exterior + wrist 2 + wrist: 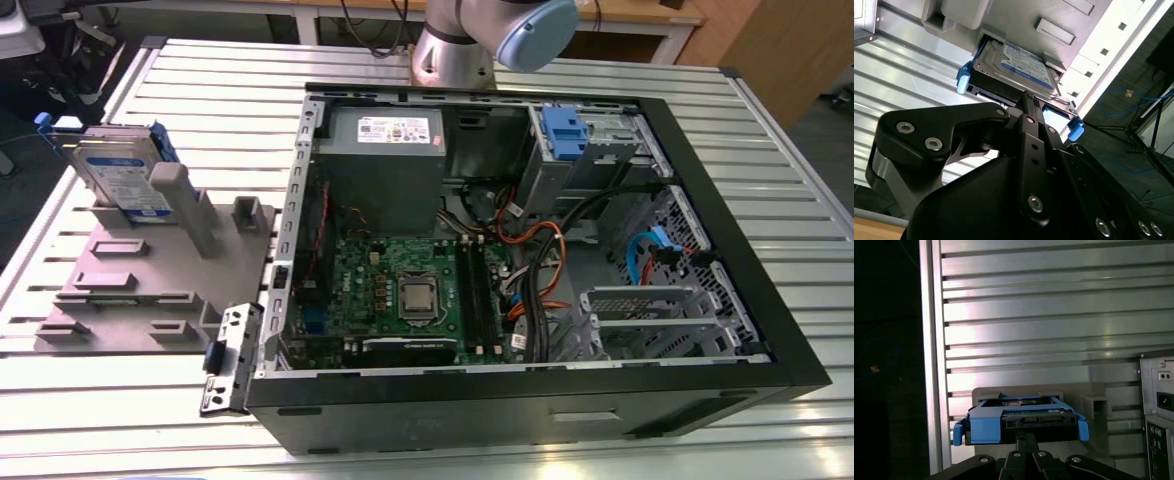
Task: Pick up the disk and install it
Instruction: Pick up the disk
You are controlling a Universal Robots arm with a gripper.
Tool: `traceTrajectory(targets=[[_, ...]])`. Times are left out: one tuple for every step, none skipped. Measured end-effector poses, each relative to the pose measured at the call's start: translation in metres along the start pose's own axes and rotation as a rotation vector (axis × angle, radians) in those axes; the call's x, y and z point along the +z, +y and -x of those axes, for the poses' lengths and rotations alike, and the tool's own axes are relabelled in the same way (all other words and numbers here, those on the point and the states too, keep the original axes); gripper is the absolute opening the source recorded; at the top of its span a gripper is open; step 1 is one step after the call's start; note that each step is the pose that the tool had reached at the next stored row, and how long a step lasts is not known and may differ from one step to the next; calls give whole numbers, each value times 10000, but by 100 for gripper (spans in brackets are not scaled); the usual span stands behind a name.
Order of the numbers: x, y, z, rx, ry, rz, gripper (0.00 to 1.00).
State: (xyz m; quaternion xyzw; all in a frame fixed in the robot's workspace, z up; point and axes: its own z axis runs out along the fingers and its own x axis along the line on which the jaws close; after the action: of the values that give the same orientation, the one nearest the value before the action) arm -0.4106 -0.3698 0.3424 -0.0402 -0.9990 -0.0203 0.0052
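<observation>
Disk (120, 175) stands on edge in a grey moulded holder (147, 270) at the exterior view's left, well apart from the open computer case (787, 340), so nothing of the task is done: it is neither lifted nor installed. In both wrist views the gripper (1026, 96) (1024, 435) points at the disk's (1014, 67) (1021, 415) upper edge, between its blue rails, and seems to hang clear of it, though the angle makes that hard to judge. The jaws appear pressed together with nothing between them.

Inside the case another blue-fronted caddy (567, 130) sits in its metal cage beside the grey power supply (380, 140).

Holder and case rest on a slatted aluminium table (747, 110). Beyond the table's edge lies dark floor with a loose blue cable (1126, 92), and wooden furniture (767, 45) stands behind.
</observation>
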Motion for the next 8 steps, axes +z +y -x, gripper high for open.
traceTrajectory(targets=[[0, 0, 0, 0, 0, 0, 11], [0, 0, 0, 0, 0, 0, 11], [0, 0, 0, 0, 0, 0, 11], [0, 0, 0, -3, 0, 0, 11], [0, 0, 0, -14, 0, 0, 11], [0, 0, 0, -41, 1, 0, 11], [0, 0, 0, -85, 2, -1, 11], [0, 0, 0, -139, 5, -2, 11]])
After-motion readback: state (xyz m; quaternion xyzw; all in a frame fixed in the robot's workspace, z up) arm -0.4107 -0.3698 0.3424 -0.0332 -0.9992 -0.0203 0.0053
